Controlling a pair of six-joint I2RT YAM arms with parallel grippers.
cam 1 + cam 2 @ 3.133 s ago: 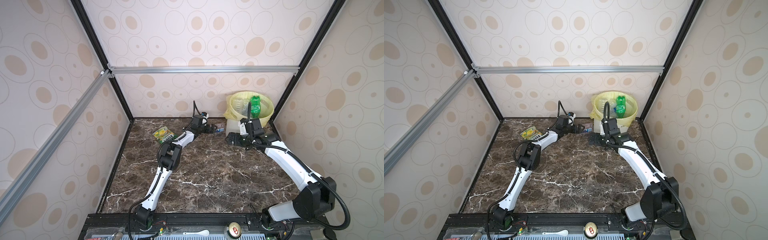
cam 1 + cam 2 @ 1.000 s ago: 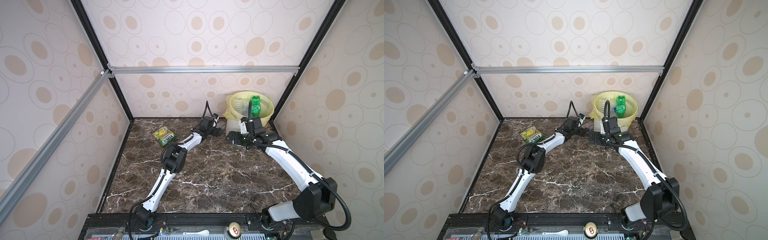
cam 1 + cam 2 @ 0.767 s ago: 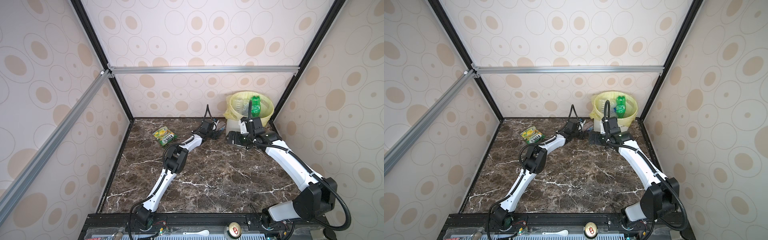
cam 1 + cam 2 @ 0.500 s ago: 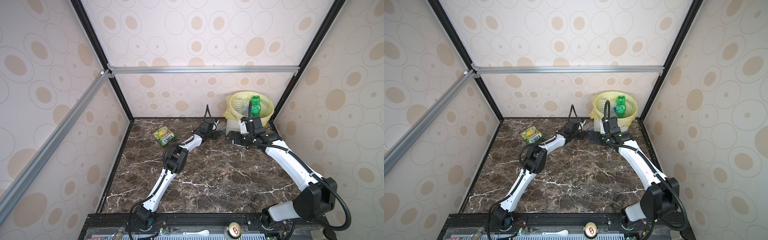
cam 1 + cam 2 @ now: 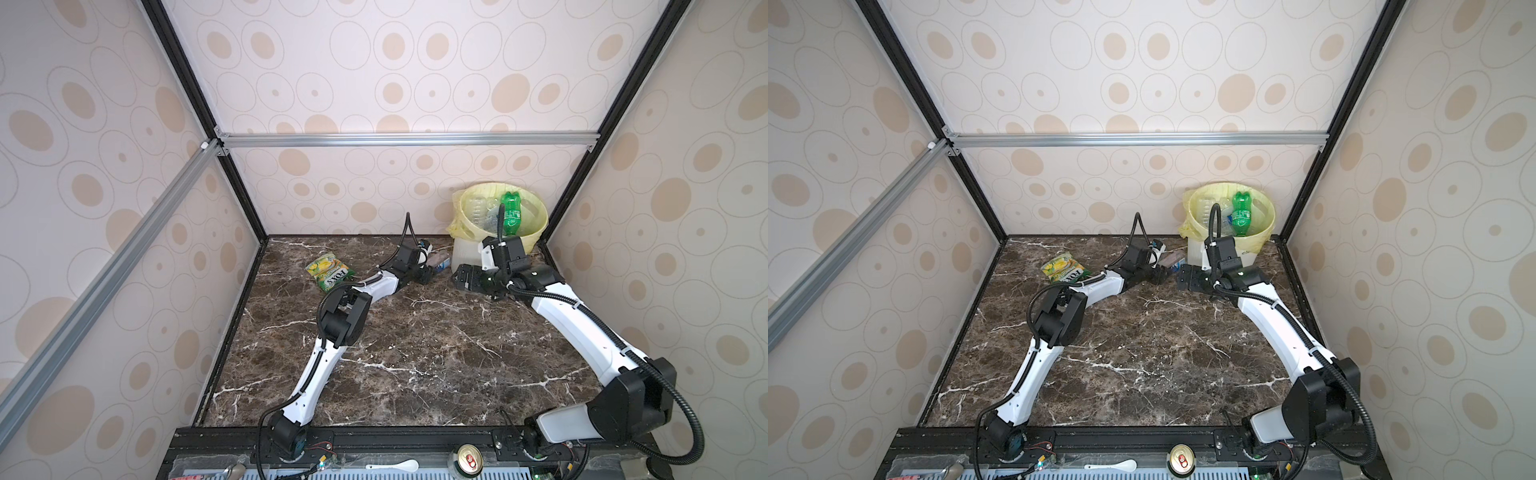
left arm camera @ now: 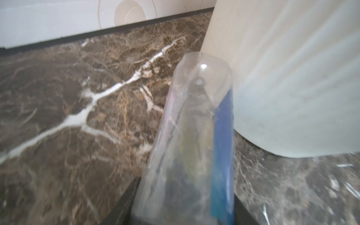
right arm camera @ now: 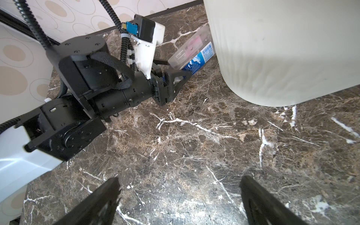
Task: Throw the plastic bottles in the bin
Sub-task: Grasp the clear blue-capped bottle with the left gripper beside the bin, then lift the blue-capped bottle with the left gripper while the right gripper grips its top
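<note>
A clear plastic bottle (image 5: 439,260) with a blue label lies on the marble floor against the foot of the bin (image 5: 536,224). My left gripper (image 5: 428,272) is shut on it; in the left wrist view the bottle (image 6: 194,136) fills the gap between both dark fingers, its far end pointing along the bin wall (image 6: 292,78). The right wrist view shows the same grip (image 7: 176,67) on the bottle (image 7: 194,56). My right gripper (image 7: 179,187) stands open over bare floor, just right of the left one and in front of the bin. A green bottle (image 5: 512,214) and clear ones lie inside the yellow-lined bin.
A yellow-green FOXS packet (image 5: 330,272) lies flat at the back left of the floor. A drink can (image 5: 467,457) and a white spoon (image 5: 399,466) sit on the front ledge outside the floor. The back wall runs close behind the bin.
My left gripper has closed its fingers onto the clear bottle beside the bin. The right arm has stayed where it was, open.
</note>
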